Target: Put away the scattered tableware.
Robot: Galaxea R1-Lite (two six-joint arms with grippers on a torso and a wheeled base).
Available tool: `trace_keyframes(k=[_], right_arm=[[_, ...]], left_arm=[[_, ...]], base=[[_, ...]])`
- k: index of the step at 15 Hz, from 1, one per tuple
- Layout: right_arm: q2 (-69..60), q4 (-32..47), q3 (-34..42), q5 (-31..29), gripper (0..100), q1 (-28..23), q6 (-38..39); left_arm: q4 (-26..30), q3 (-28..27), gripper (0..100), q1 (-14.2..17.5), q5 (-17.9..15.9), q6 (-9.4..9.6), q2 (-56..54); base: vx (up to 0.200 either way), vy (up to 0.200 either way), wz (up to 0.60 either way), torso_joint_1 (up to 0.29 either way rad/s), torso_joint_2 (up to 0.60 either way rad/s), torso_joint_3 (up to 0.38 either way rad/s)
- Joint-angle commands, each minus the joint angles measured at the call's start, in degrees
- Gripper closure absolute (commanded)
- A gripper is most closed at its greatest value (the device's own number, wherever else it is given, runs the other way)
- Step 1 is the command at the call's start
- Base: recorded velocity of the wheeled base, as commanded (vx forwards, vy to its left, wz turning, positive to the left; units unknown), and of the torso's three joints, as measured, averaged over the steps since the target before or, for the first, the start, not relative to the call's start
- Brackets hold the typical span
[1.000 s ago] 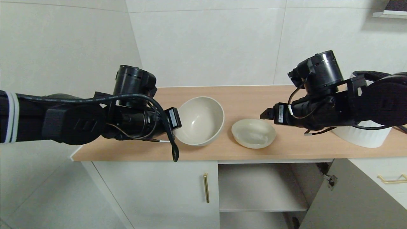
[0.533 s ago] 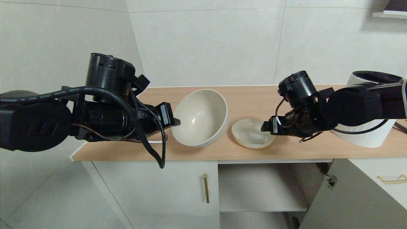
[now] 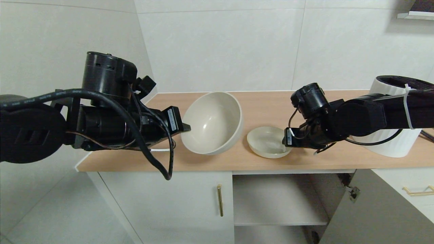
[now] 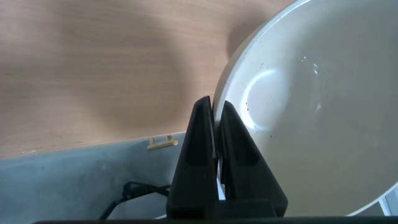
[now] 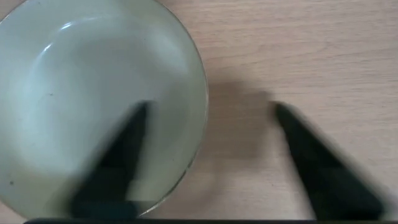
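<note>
A large cream bowl [image 3: 213,123] is tipped up on the wooden countertop [image 3: 264,105], its opening facing me. My left gripper [image 3: 185,129] is shut on its near left rim; the left wrist view has the gripper [image 4: 213,102] pinching the edge of the bowl [image 4: 311,112]. I cannot tell whether the bowl's base still touches the wood. To its right a small cream bowl [image 3: 266,142] rests flat. My right gripper [image 3: 284,140] is open at that bowl's right rim. In the right wrist view the gripper [image 5: 211,109] straddles the rim of the small bowl [image 5: 93,93], one finger inside and one outside.
A white ribbed container [image 3: 396,144] stands at the counter's right end, behind my right arm. Under the counter a cabinet stands open with a bare shelf [image 3: 271,200] and its door [image 3: 366,210] swung out right. The closed left door has a brass handle [image 3: 219,200].
My left gripper has lifted and tipped the large bowl up by its rim. My right arm has dropped and moved left, bringing its open fingers over the small bowl's rim.
</note>
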Motion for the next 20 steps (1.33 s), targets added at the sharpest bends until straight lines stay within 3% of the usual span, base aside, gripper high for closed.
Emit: trace_keyframes(k=[1, 6, 9, 11, 12, 16, 20], right_arm=[[0.3, 0.0, -0.2, 0.1, 100, 0.0, 0.0], [-6.1, 1.0, 0.4, 8.9, 100, -0.9, 3.7], [-15.1, 8.5, 1.0, 16.5, 100, -2.7, 6.7], [-19.5, 10.1, 2.9, 20.9, 100, -4.3, 6.5], [-23.4, 10.3, 7.3, 23.5, 100, -4.6, 6.3], [-28.1, 7.8, 17.1, 24.7, 100, -4.6, 2.7], [-28.5, 7.4, 19.6, 24.2, 100, -4.6, 1.5]], left_arm=[[0.0, 0.1, 100, 0.0, 0.0, -0.03, -0.6], [-0.1, 2.2, 100, 0.0, -0.8, 0.06, -3.4], [-0.1, 6.8, 100, 0.0, -2.3, 0.49, -7.9], [0.0, 8.6, 100, 0.0, -2.4, 2.43, -9.7], [0.0, 10.6, 100, -0.4, -3.1, 4.27, -11.6], [-0.1, 17.2, 100, -3.2, -5.2, 6.91, -14.8], [-0.2, 17.6, 100, -3.5, -5.2, 7.0, -13.7]], base=[[0.0, 0.0, 0.0, 0.0, 0.0, 0.0], [0.0, 0.0, 0.0, 0.0, 0.0, 0.0], [0.0, 0.0, 0.0, 0.0, 0.0, 0.0], [0.0, 0.0, 0.0, 0.0, 0.0, 0.0], [0.0, 0.0, 0.0, 0.0, 0.0, 0.0], [0.0, 0.0, 0.0, 0.0, 0.0, 0.0], [-0.05, 0.0, 0.0, 0.001, 0.0, -0.001]])
